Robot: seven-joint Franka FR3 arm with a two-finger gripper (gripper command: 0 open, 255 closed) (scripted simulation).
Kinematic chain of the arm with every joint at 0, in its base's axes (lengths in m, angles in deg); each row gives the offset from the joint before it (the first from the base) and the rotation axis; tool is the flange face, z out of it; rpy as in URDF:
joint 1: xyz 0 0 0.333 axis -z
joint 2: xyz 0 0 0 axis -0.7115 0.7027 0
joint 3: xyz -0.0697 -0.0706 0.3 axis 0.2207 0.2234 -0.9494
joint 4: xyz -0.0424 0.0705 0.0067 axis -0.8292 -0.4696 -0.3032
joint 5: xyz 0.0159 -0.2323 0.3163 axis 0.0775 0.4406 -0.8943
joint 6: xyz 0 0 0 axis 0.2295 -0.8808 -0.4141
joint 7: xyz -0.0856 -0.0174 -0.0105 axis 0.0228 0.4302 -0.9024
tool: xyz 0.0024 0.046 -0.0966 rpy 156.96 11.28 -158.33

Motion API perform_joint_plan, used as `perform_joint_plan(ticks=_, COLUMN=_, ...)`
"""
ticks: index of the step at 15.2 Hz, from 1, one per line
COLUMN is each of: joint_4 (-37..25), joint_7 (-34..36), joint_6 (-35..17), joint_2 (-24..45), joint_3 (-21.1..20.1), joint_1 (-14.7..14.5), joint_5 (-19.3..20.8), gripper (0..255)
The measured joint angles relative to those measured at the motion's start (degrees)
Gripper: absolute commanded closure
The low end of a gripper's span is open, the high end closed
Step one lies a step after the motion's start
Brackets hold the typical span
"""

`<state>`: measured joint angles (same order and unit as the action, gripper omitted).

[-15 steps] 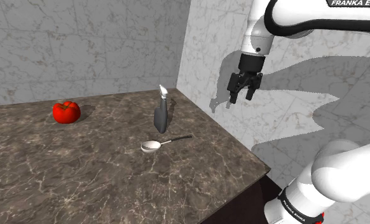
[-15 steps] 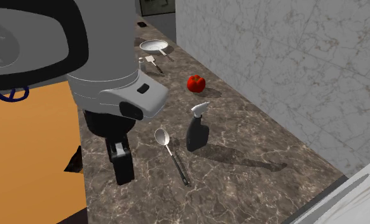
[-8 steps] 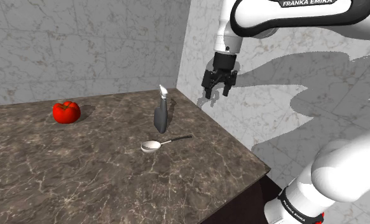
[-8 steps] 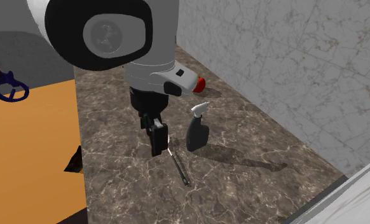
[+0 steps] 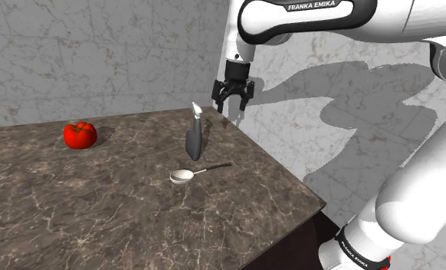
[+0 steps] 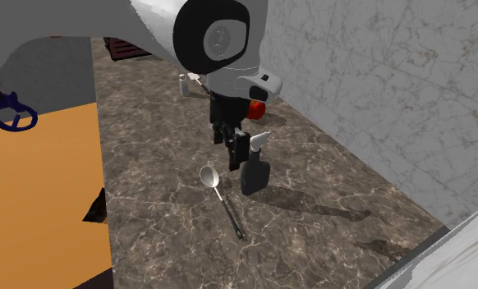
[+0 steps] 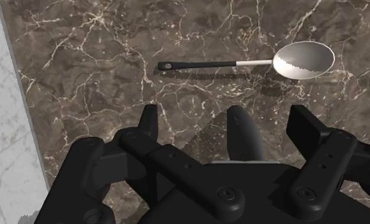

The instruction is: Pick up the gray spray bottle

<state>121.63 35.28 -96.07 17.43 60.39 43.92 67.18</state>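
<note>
Surface (image 5: 99,207): dark veined stone, walled on two sides. Everything sits toward its back half.

Arm (image 5: 313,15): reaches over the walled corner with the wrist pointing down.

Tool (image 5: 230,108): fingers spread wide and holding nothing. It hovers above and just wall-side of the bottle, not touching it. From the wrist camera the bottle's gray body shows between the two fingers.

Gray spray bottle (image 5: 195,138): upright near the surface's walled corner, tall, narrow, with the trigger head jutting sideways.

Tomato (image 5: 80,134): well apart, along the back edge. Not a concern.

Spoon (image 5: 185,176): just beside the bottle's base, toward the open edge.

Risks, as I judge them:
- A finger could land on the trigger head during descent, because the head overhangs the neck. That would tip the bottle.
- Closing on the slim neck could let the bottle swing or slip.
- The side wall is near, so a late sideways correction could brush it.
- A toppled bottle would land on the spoon.
</note>
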Motion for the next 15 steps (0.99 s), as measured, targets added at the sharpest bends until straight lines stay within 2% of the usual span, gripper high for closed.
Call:
perform_joint_plan(ticks=4, joint_4=-10.1, joint_7=2.9, joint_6=0.3, joint_2=9.6, joint_3=-0.6, joint_1=-1.0, joint_5=2.6, gripper=0)
perform_joint_plan(ticks=10, joint_4=-28.3, joint_7=6.6, joint_6=4.1, joint_2=23.8, joint_3=-0.7, joint_1=-4.0, joint_5=6.5, gripper=0)
perform_joint_plan(ticks=15, joint_4=-27.4, joint_7=6.8, joint_6=1.5, joint_2=25.5, joint_3=-0.6, joint_1=-4.2, joint_5=6.9, gripper=0)
